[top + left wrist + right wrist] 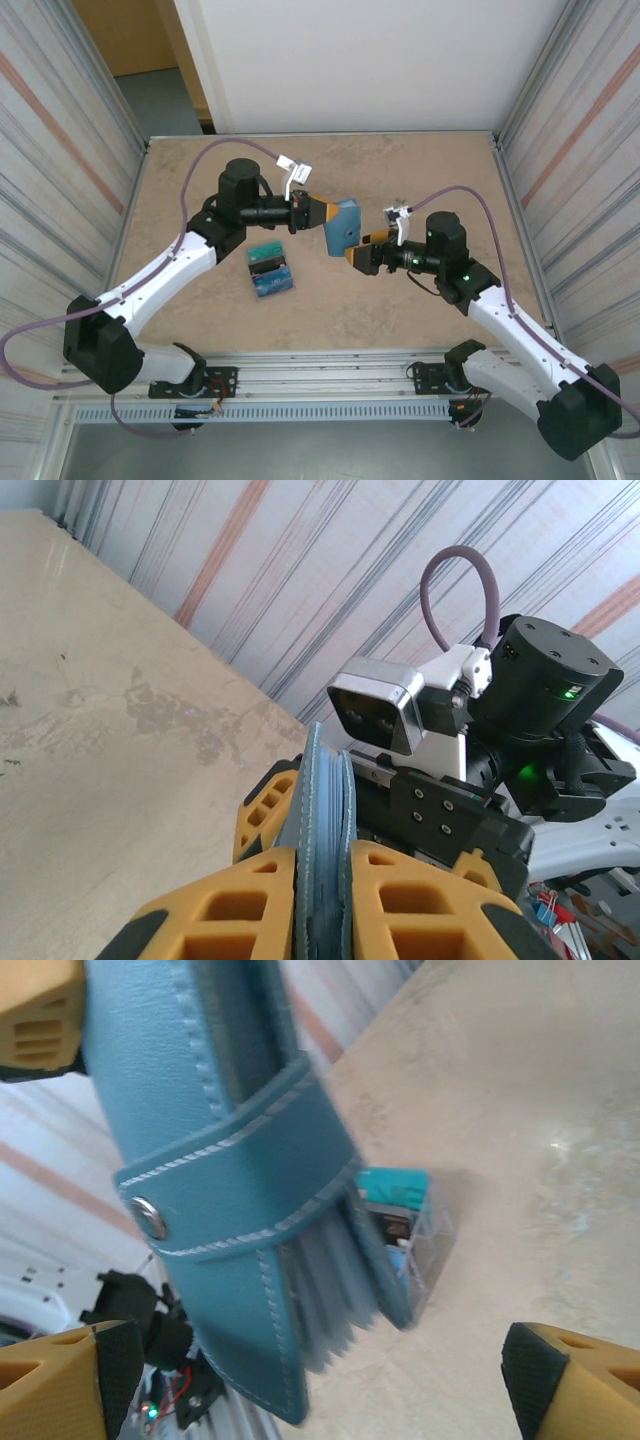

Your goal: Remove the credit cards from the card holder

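The steel-blue card holder (pixel 345 228) hangs in the air over the middle of the table, folded, its tab snapped across the edge (pixel 210 1190). My left gripper (pixel 322 213) is shut on its left side; in the left wrist view the yellow fingers (pixel 250 900) squeeze the holder's layered edge (pixel 322 790). My right gripper (pixel 358 256) stands open just right of and below the holder, whose lower corner hangs between its spread fingers (pixel 560 1380). Teal, black and blue credit cards (pixel 270 268) lie on the table under the left arm, apparently in a clear case (pixel 400 1222).
Striped walls (pixel 60 150) close in the beige table (pixel 440 170) on both sides. A slotted rail (pixel 330 365) runs along the near edge between the arm bases. Purple cables loop above each arm.
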You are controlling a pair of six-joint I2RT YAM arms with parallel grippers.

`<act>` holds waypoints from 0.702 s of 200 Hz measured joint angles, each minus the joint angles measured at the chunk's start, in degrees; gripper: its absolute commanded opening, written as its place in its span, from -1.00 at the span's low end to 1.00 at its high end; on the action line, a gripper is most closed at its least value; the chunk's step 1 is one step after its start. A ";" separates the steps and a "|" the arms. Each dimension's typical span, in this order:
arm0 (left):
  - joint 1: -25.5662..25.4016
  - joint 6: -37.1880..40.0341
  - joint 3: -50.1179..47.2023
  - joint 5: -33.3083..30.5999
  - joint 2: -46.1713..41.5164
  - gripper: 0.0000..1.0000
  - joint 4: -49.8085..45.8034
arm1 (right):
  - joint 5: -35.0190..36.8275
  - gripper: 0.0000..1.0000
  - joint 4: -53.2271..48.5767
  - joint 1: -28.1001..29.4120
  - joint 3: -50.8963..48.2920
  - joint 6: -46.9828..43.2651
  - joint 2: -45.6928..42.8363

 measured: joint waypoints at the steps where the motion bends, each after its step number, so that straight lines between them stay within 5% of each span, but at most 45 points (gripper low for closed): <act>1: 0.02 -0.02 0.00 0.07 0.00 -1.00 -0.02 | -0.02 0.81 0.00 0.17 0.09 -0.02 0.11; 47: 0.33 -3.30 -0.20 2.91 1.14 -1.00 -0.04 | 0.33 0.38 0.37 3.82 2.27 -2.71 2.27; 65: 0.33 -4.68 -0.20 4.28 2.29 -1.00 0.11 | 1.25 -0.11 0.42 3.98 2.60 -3.96 2.36; 82: 0.55 -5.70 -0.20 5.55 2.80 -0.73 0.24 | 1.70 -0.53 -0.28 3.96 2.69 -4.00 2.36; 104: 1.09 -5.84 -0.20 6.29 3.02 -0.13 0.81 | 1.38 -0.57 0.39 3.96 2.78 -3.89 2.29; 140: 1.07 -6.64 -0.22 6.73 3.19 0.47 0.94 | 2.45 -0.71 0.50 4.13 2.78 -3.54 2.32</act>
